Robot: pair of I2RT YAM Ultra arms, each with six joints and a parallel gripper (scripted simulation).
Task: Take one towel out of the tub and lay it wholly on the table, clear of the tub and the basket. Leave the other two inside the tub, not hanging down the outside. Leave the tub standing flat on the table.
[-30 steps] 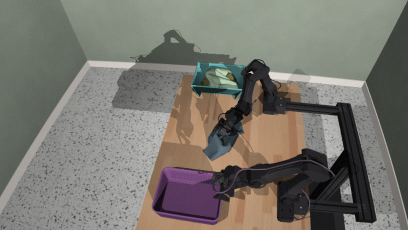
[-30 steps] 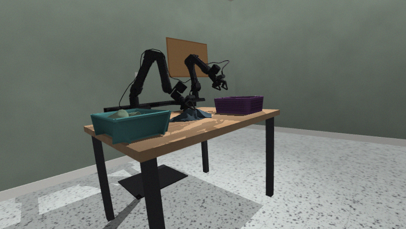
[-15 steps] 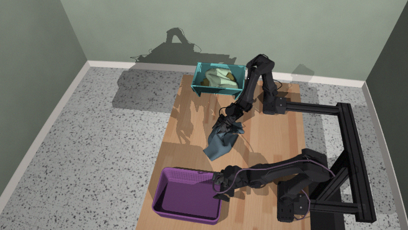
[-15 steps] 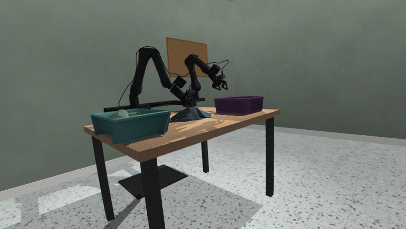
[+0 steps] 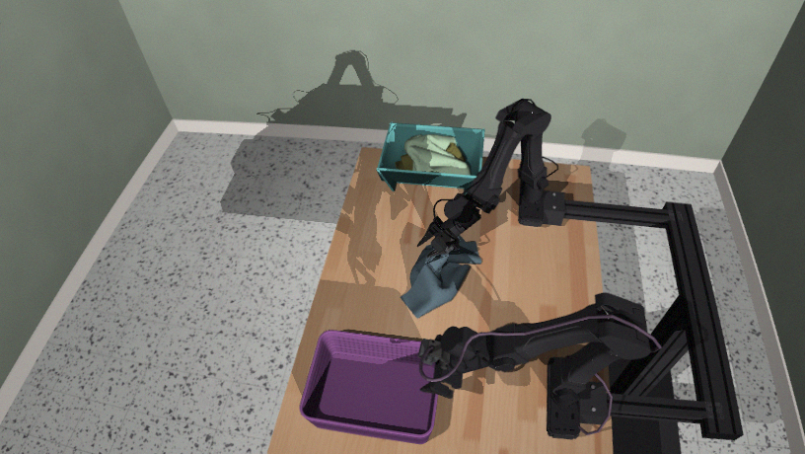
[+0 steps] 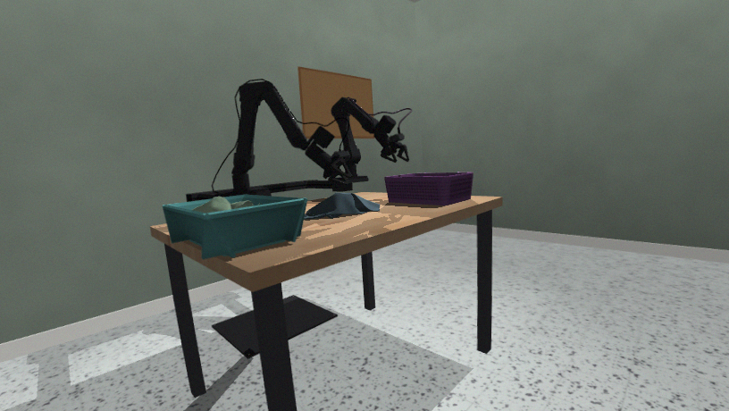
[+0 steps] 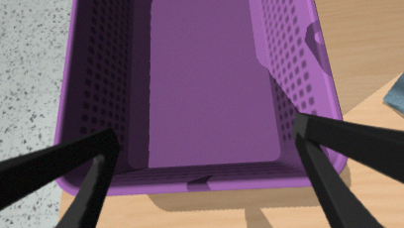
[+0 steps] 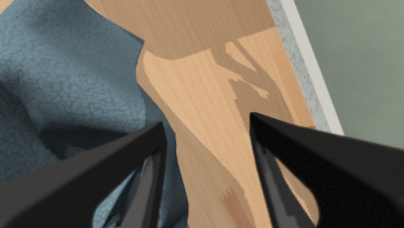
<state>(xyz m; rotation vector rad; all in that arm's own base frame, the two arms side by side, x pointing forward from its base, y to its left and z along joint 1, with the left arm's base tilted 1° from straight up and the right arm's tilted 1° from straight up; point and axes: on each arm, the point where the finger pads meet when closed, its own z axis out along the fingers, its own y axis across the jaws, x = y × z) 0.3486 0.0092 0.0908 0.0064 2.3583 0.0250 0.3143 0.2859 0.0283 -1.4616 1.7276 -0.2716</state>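
Blue towel [image 5: 436, 284] [image 6: 340, 205] [image 7: 397, 96] [image 8: 74, 74] lies crumpled on the table [image 5: 530, 270] [image 6: 286, 255] [image 7: 134, 210] [image 8: 208, 94], between the teal tub [image 5: 428, 180] [image 6: 250, 227] and the purple basket [image 5: 369, 431] [image 6: 429, 189] [image 7: 208, 185], apart from both; the two other towels, one pale green [image 5: 431, 152] [image 6: 216, 205] and one mustard [image 5: 455, 151], sit inside the tub, with no part seen hanging down its outside. The right gripper [image 5: 425, 248] [image 6: 357, 180] [image 8: 206, 128] is just above the blue towel, its fingers partway spread with nothing pinched between them; the left gripper [image 5: 431, 369] [image 6: 397, 157] [image 7: 202, 131] is over the basket's near end, its fingers spread wide and holding nothing.

The step in hand seems to be the release and retreat, the laying itself looking done; the next move calls for lifting the right gripper straight up, so that no fold snags on a finger, then keeping it well off the tub.

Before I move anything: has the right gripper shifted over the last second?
Yes. In the exterior view, the right gripper has risen, higher above the table.
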